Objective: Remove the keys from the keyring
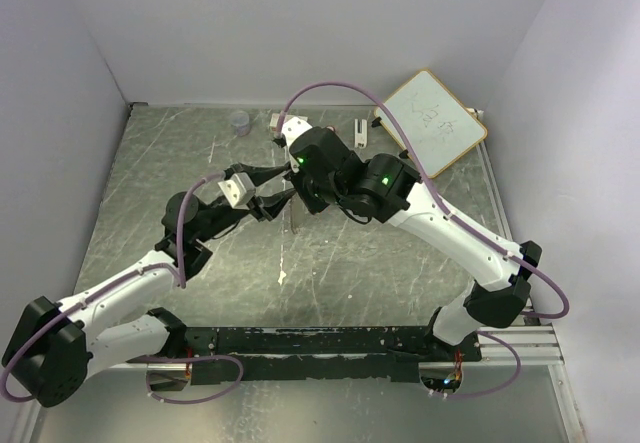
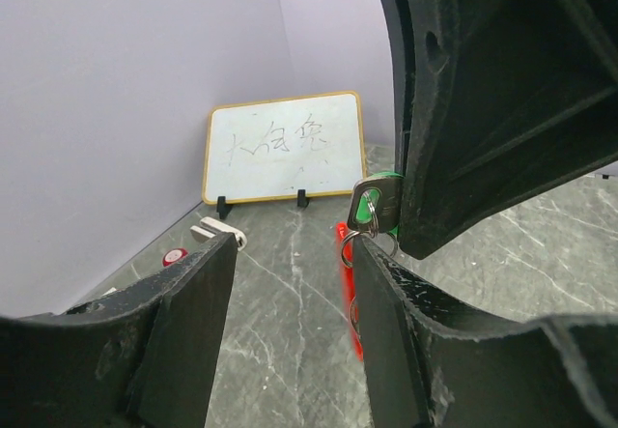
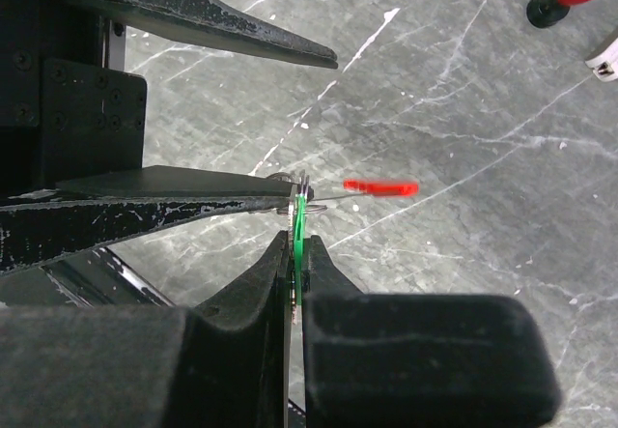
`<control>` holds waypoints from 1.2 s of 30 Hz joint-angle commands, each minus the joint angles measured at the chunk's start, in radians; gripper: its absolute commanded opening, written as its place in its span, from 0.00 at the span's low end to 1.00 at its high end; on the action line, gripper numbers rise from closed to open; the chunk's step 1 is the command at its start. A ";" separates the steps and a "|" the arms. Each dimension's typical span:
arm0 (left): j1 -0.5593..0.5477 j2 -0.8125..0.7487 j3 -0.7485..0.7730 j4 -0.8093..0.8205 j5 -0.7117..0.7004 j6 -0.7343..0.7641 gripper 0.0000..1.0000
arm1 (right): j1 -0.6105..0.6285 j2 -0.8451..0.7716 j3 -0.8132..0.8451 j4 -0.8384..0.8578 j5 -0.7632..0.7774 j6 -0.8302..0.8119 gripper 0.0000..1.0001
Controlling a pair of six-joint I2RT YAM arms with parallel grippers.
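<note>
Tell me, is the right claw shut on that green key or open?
Shut on it: the right gripper pinches the green key edge-on, no gap either side.

Lab booth: white walls (image 1: 300, 23), whiteboard (image 1: 433, 121)

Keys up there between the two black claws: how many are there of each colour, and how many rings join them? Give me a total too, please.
Green key: 1
Red key: 1
Keyrings: several
Total: more than 3
</note>
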 commanded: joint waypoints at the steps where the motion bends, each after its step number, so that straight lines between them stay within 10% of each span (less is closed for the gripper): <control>1: 0.004 0.015 0.026 0.053 0.032 0.004 0.61 | 0.001 -0.030 -0.008 0.036 -0.007 -0.018 0.00; 14: 0.004 0.035 0.021 0.095 0.120 -0.010 0.50 | 0.002 -0.030 -0.019 0.052 -0.020 -0.023 0.00; 22: 0.005 0.035 0.008 0.155 0.170 -0.045 0.08 | 0.001 -0.041 -0.029 0.060 -0.015 -0.021 0.00; 36: 0.004 -0.016 0.002 0.080 0.007 -0.040 0.07 | 0.001 -0.107 -0.109 0.128 0.026 -0.007 0.00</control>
